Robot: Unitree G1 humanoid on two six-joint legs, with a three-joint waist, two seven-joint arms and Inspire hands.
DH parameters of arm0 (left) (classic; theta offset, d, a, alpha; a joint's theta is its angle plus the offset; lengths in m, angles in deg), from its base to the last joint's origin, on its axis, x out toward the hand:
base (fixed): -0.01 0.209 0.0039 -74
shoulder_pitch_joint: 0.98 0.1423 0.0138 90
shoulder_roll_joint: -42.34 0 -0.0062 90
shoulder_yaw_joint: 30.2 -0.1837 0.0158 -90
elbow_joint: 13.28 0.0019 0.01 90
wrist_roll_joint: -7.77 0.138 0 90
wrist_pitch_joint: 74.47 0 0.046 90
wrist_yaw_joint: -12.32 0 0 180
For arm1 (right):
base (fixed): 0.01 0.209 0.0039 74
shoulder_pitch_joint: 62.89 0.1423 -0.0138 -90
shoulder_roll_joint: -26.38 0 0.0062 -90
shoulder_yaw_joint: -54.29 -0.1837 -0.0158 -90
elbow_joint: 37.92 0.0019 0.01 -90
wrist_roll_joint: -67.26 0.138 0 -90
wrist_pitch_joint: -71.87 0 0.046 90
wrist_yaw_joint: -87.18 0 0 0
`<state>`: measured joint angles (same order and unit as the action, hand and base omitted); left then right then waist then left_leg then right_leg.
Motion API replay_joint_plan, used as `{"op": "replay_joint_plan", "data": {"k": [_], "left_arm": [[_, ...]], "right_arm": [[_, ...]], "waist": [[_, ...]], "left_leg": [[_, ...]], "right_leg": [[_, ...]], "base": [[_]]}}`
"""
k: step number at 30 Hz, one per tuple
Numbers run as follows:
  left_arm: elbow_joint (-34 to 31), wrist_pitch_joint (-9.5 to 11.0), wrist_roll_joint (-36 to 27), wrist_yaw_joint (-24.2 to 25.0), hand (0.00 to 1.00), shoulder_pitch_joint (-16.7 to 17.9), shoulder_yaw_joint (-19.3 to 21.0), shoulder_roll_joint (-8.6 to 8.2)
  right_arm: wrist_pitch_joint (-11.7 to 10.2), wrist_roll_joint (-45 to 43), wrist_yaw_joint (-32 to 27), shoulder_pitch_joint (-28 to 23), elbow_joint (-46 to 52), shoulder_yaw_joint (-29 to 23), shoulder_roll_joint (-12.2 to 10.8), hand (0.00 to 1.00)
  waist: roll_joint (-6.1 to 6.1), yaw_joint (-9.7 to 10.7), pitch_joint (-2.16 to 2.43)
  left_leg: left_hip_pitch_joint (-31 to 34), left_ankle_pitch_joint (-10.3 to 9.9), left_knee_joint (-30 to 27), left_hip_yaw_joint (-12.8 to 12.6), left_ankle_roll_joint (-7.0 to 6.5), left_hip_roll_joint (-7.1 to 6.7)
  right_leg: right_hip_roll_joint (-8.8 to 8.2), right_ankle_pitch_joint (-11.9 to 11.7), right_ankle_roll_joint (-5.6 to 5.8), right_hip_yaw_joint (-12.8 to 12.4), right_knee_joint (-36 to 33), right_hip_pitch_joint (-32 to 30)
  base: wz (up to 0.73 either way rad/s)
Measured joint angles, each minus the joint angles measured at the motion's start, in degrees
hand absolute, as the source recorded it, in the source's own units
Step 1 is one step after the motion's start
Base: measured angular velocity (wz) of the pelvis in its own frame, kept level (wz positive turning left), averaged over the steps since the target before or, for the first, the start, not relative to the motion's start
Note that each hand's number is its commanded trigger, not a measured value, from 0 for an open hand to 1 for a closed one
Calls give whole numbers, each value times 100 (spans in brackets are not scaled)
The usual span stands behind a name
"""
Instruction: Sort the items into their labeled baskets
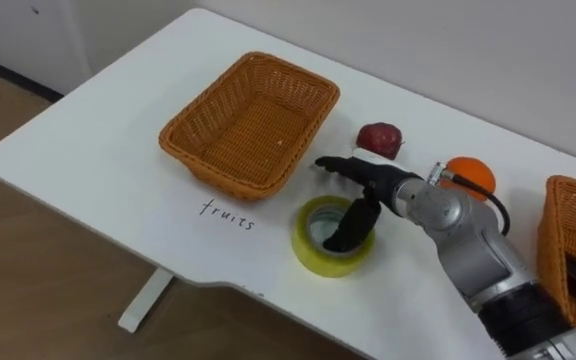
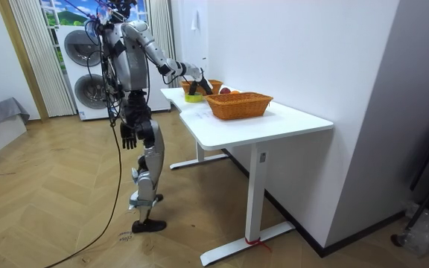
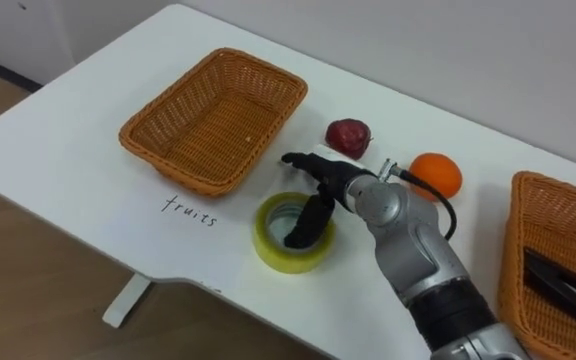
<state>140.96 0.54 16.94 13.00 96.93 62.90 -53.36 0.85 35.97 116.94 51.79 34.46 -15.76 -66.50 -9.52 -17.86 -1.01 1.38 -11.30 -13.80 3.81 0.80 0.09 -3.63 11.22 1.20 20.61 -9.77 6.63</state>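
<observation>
A yellow tape roll lies flat on the white table, near its front edge. My right hand hovers over the roll, its fingers straight and pointing toward the empty wicker fruit basket, its thumb dipping into the roll's hole. A red apple and an orange sit just behind the hand. A second wicker basket at the far right holds a dark office item. In the room view my left hand hangs relaxed at my side.
Handwriting on the tabletop marks the place in front of the fruit basket. I stand at the table's long front side; washing machines are behind me. The table's near edge runs close to the tape roll.
</observation>
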Motion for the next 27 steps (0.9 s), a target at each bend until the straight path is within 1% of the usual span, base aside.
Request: {"op": "replay_joint_plan", "data": {"k": [3,4,5,6,7,13,16,17,20,21,27], "left_arm": [[27,7,6,2,0,-68,0,3],[30,7,7,2,0,-81,0,6],[51,12,3,2,0,-95,2,14],[79,19,3,2,0,-121,1,23],[103,23,2,2,0,-145,1,26],[120,30,0,-5,0,-160,6,58],[119,31,0,-9,0,-157,17,62],[109,31,0,-11,0,-160,18,60],[96,29,7,-9,0,-174,23,57],[95,30,9,-8,0,-178,23,57],[93,38,36,-9,0,-198,75,67]], "right_arm": [[51,-78,103,55,7,12,1,0],[59,-79,121,71,7,13,1,8],[72,-92,172,102,7,14,6,34],[76,-127,185,106,8,13,15,97],[76,-162,196,106,17,13,16,100],[114,-586,207,122,270,0,15,100],[142,-653,238,110,267,11,14,100],[185,-647,258,104,266,15,14,100],[238,-655,301,79,268,19,6,100],[238,-656,318,77,268,21,2,100],[247,-863,485,73,379,17,8,100]], "waist": [[-27,-16,-9],[-27,-16,-9],[-28,-14,-8],[-29,2,-8],[-29,1,-8],[-60,21,14],[-55,7,10],[-55,1,10],[-51,-6,5],[-47,-10,2],[-48,14,4]], "left_leg": [[2,0,0,-1,0,-1],[2,0,2,-2,0,-1],[-6,0,5,-5,0,0],[-6,0,6,-3,0,0],[-6,0,7,-3,0,0],[-26,1,14,-1,-1,-1],[-90,0,27,-2,-1,0],[-93,0,33,-2,-1,2],[-94,-1,42,-21,0,8],[-94,-1,43,-33,0,10],[-39,0,65,-44,0,10]], "right_leg": [[-1,0,0,-6,0,-5],[-1,0,0,-8,0,-8],[0,0,0,-10,1,-11],[0,0,0,-6,1,-11],[0,0,0,-5,1,-11],[0,0,0,-19,3,-7],[0,0,0,-20,8,35],[4,0,0,-30,8,34],[12,0,0,-119,10,23],[14,0,0,-157,10,17],[14,0,0,-193,5,-44]], "base": [[0],[0],[0],[0],[0],[0],[0],[0],[-4],[-5],[-3]]}}
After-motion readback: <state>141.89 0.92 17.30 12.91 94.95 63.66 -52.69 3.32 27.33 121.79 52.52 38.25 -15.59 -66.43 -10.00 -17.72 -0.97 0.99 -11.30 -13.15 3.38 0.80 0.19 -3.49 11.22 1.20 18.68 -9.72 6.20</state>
